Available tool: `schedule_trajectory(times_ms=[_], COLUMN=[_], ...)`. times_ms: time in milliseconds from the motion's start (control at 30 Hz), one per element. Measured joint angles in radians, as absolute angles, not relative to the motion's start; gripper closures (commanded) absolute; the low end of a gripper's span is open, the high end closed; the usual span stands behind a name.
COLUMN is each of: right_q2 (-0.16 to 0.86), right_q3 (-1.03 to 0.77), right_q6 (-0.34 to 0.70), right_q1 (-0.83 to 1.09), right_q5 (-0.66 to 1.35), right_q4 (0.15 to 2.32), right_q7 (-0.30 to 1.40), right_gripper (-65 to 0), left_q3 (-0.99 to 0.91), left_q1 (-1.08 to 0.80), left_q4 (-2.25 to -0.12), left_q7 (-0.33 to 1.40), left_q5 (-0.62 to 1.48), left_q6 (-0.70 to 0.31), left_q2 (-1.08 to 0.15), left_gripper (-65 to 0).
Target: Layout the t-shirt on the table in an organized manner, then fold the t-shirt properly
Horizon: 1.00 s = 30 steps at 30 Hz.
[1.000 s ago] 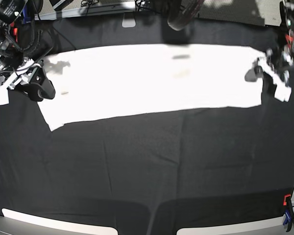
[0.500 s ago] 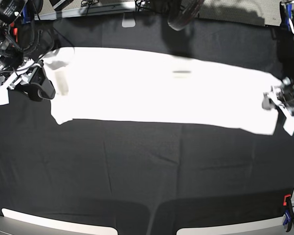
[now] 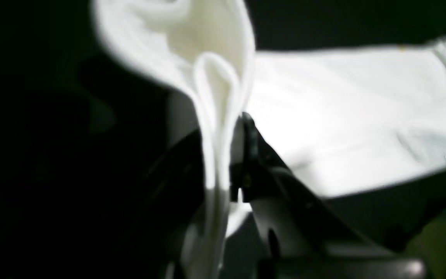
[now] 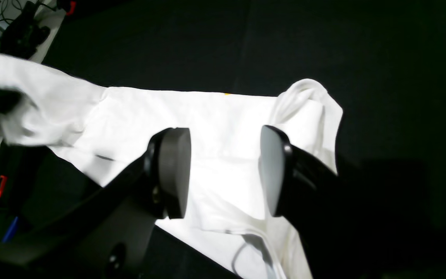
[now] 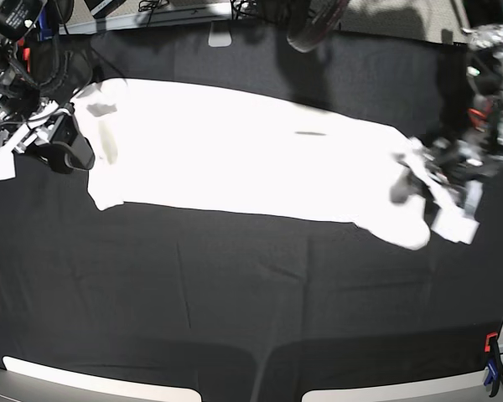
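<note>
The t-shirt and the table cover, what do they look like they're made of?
The t-shirt looks like soft, matte white knit, probably cotton: it drapes limply and loops into rounded folds where the left gripper pinches it. The table cover appears to be thin matte black cloth, showing faint creases and no shine.

In the base view the t-shirt [image 5: 235, 155] is blown out to flat white, with no print or weave readable, while the table [image 5: 251, 293] stays a dim, low-detail black. The frame bows at its edges like a wide-angle lens, curving the near table border. The left gripper [image 5: 427, 188] at right is smeared by motion blur. A dark shadow crosses the cloth at upper centre. The left wrist view is soft and out of focus throughout, its left half almost pure black. The right wrist view is sharper, its shirt centre glaring, its right side sunk in darkness.
</note>
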<state>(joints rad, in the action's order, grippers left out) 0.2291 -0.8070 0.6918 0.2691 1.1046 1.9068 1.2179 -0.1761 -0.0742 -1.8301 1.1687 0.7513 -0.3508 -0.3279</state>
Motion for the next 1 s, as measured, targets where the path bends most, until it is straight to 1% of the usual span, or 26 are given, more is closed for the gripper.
schedule_trajectory(times_ms=[133,233,300,333,367,467,633,733,767,800,933,1000], right_q2=[0.229,0.230,0.230,0.229,0.229,0.229,0.229,0.229,0.229,0.229,0.229,0.229], right_q3=[-0.807,-0.807,-0.807,-0.807,-0.807,-0.807,-0.807,-0.807,-0.807,-0.807,-0.807,-0.807], right_q6=[0.692,0.692,0.692,0.692,0.692,0.692,0.692,0.692,0.692,0.692,0.692,0.692], right_q1=[0.269,0.269,0.269,0.269,0.269,0.269,0.269,0.269,0.268,0.266,0.237,0.216], right_q5=[1.105,1.105,1.105,1.105,1.106,1.106,1.106,1.108,1.107,1.107,1.108,1.107], right_q4=[1.907,1.907,1.907,1.907,1.907,1.907,1.907,1.907,1.907,1.907,1.907,1.907], right_q7=[1.218,1.218,1.218,1.218,1.218,1.218,1.218,1.216,1.216,1.215,1.209,1.205], right_gripper=[-28.2,-28.2,-28.2,-28.2,-28.2,-28.2,-28.2,-28.3,-28.3,-28.3,-28.2,-28.2], left_q3=[0.008,0.130,0.186,0.203,0.214,0.219,0.219,0.219,0.219,0.219,0.219,0.220], left_q1=[-0.091,-0.088,-0.088,-0.088,-0.088,-0.088,-0.088,-0.088,-0.088,-0.088,-0.088,-0.088], left_q4=[-1.828,-1.828,-1.828,-1.828,-1.828,-1.828,-1.828,-1.828,-1.828,-1.828,-1.828,-1.828], left_q7=[1.147,0.991,0.907,0.883,0.876,0.875,0.887,0.857,0.854,0.853,0.859,0.854], left_q5=[0.741,0.664,0.577,0.524,0.485,0.448,0.492,0.549,0.570,0.597,0.719,0.738], left_q6=[-0.351,-0.342,-0.253,-0.207,-0.182,-0.171,-0.171,-0.168,-0.168,-0.168,-0.178,-0.268], left_q2=[-0.284,-0.270,-0.272,-0.272,-0.274,-0.277,-0.277,-0.277,-0.277,-0.277,-0.277,-0.277], left_gripper=[0.0,0.0,0.0,0.0,0.0,0.0,-0.7,-18.8,-23.2,-25.6,-26.0,-26.0])
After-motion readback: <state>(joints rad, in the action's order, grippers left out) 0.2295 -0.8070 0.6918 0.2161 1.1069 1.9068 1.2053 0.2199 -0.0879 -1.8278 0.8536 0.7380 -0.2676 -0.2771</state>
